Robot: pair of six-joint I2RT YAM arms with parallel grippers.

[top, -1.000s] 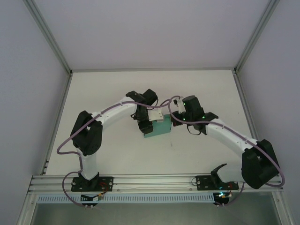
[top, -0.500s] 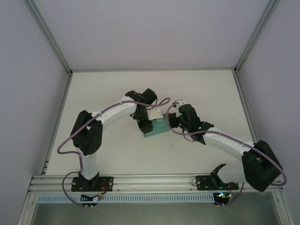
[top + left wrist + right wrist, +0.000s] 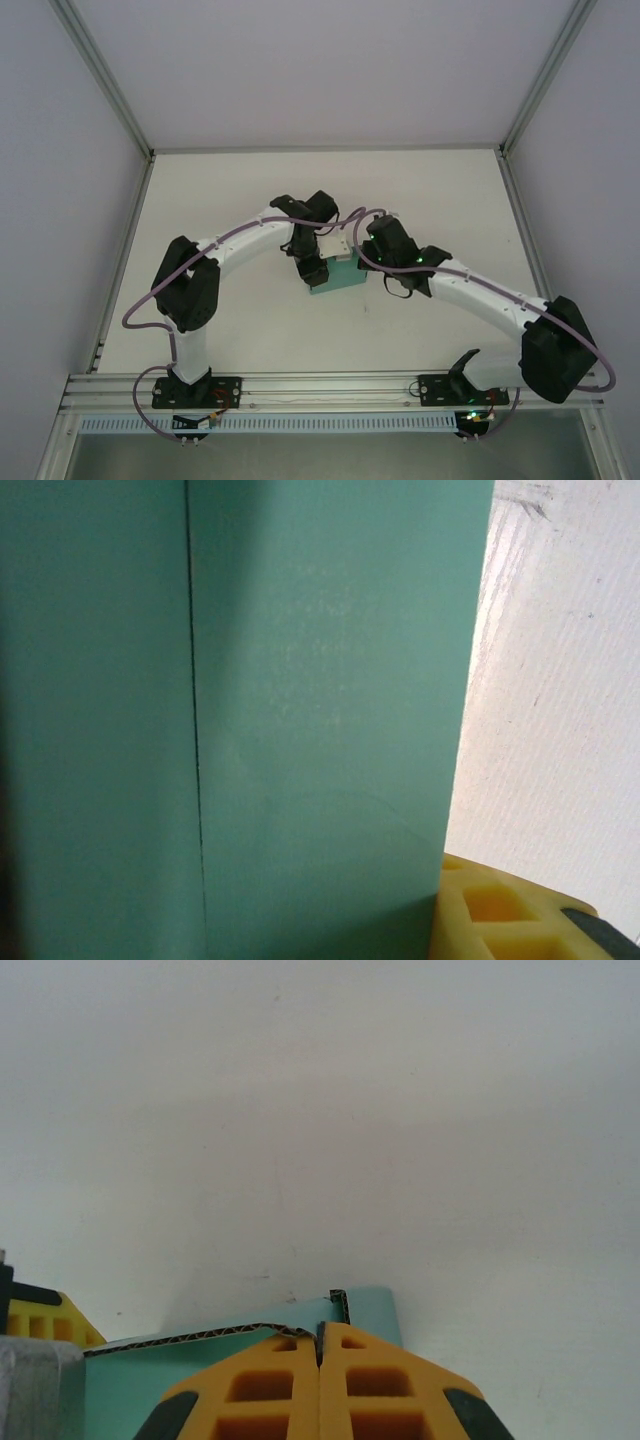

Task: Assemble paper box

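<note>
A bare white table [image 3: 200,200] inside a pale-walled booth carries the box [image 3: 342,276] near its middle, lying between the two grippers. The left gripper [image 3: 312,268] is at the box's left end; in its wrist view a teal wall with one dark seam stands hard against a yellow finger [image 3: 480,910], but I cannot tell whether the jaws are clamped on that wall or only resting beside it. The right gripper [image 3: 320,1345] is closed, fingers pressed together with nothing between them, its tips right at the box's raw corrugated edge on the right side, apparently set to push a flap or wall. The risk, as I judge it, is that the closed tips slide off that thin edge and crease the card, or that the push goes sideways and skates the light box across the smooth table, out of the left gripper's reach if its hold is loose
</note>
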